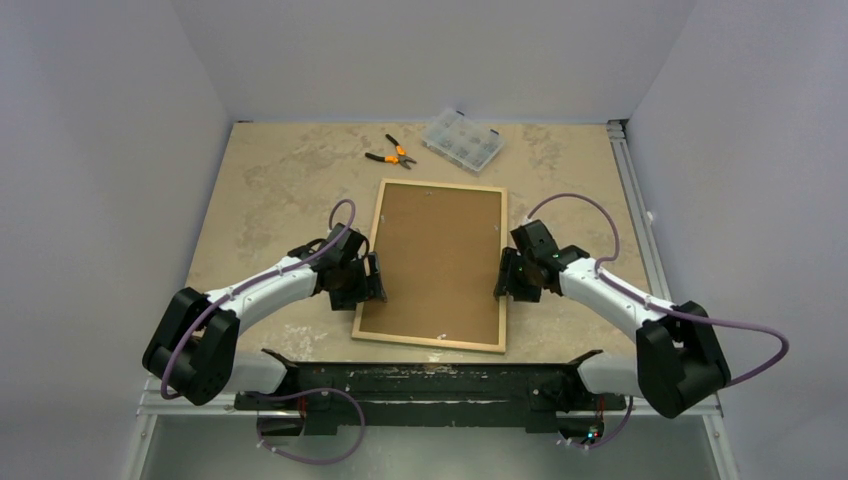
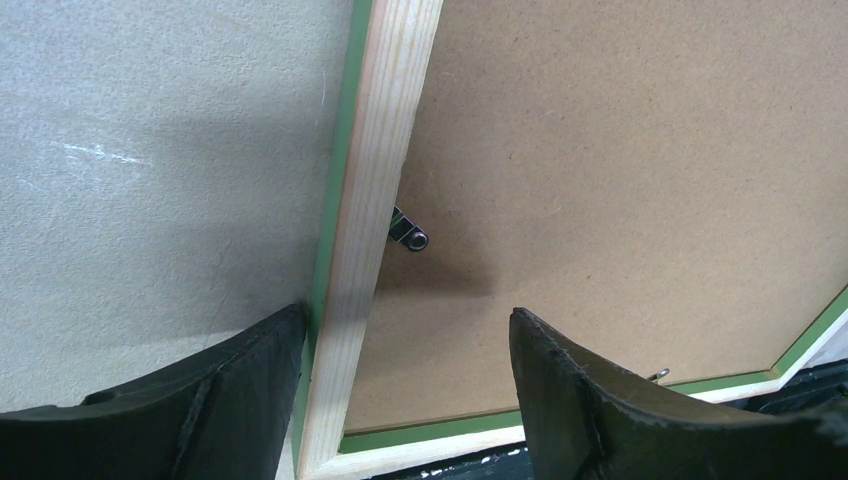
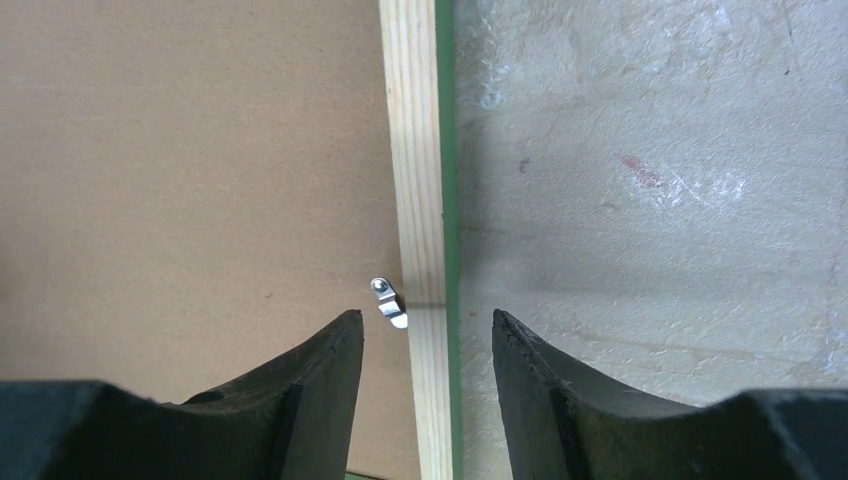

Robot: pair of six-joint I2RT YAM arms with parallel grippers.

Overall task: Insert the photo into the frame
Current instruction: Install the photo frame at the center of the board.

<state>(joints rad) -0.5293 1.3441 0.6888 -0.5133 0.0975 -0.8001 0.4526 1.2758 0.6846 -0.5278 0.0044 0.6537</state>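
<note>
Top external view: frame (image 1: 445, 185) lying face-down on tabletop (image 1: 270, 190), long axis running near-to-far; left claw (image 1: 378, 278) and right claw (image 1: 503, 275) released, straddling its opposite long sides, equally near; photo not showing

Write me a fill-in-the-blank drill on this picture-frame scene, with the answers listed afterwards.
1. The pale-wood rectangular picture frame lies face ___ on the table.
2. The fibreboard backing sheet filling the frame is ___ in colour.
3. With open jaws, the right pincer straddles the frame's ___ side rail.
4. In the top view, the orange-handled pliers lie to the ___ of the clear plastic compartment box.

Missing words: down; brown; right; left.
</note>
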